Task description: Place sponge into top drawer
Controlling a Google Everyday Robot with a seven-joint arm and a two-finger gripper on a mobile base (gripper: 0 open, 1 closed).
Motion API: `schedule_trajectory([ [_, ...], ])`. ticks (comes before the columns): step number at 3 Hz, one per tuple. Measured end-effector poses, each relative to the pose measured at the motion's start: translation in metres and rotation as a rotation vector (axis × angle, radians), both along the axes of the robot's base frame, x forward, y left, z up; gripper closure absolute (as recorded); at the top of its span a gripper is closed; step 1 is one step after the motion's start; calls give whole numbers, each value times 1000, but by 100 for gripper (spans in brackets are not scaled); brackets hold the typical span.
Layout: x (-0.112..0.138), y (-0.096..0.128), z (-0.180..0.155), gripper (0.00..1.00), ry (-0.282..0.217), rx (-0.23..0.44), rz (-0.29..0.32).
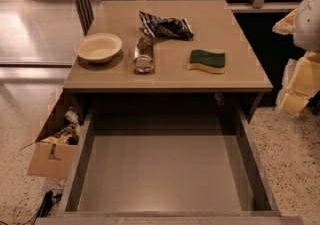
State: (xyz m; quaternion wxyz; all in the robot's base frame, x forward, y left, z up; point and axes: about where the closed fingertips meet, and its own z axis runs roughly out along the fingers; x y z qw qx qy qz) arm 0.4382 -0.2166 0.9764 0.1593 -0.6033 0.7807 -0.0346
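The sponge (207,61), dark green on top over pale yellow foam, lies flat on the right part of the tabletop (170,79). The top drawer (165,174) is pulled out wide below the table's front edge, and its flat grey bottom is bare. My gripper (296,91) shows as pale yellow and white parts at the right edge of the view. It is beside the table's right front corner, well to the right of the sponge and apart from it. It holds nothing that I can see.
On the tabletop are a cream bowl (98,47) at the left, a metal drink can lying on its side in the middle, and a dark blue-and-white snack bag (164,26) behind it. A brown cardboard box (52,141) stands on the floor at the drawer's left.
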Motion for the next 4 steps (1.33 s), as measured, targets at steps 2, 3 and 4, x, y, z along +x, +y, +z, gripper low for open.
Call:
schedule_trajectory([
  [2,4,3,4,0,-31,5,14],
  [3,26,22,12,0,-98,49,96],
  [4,55,25,12,0,-122,172,176],
])
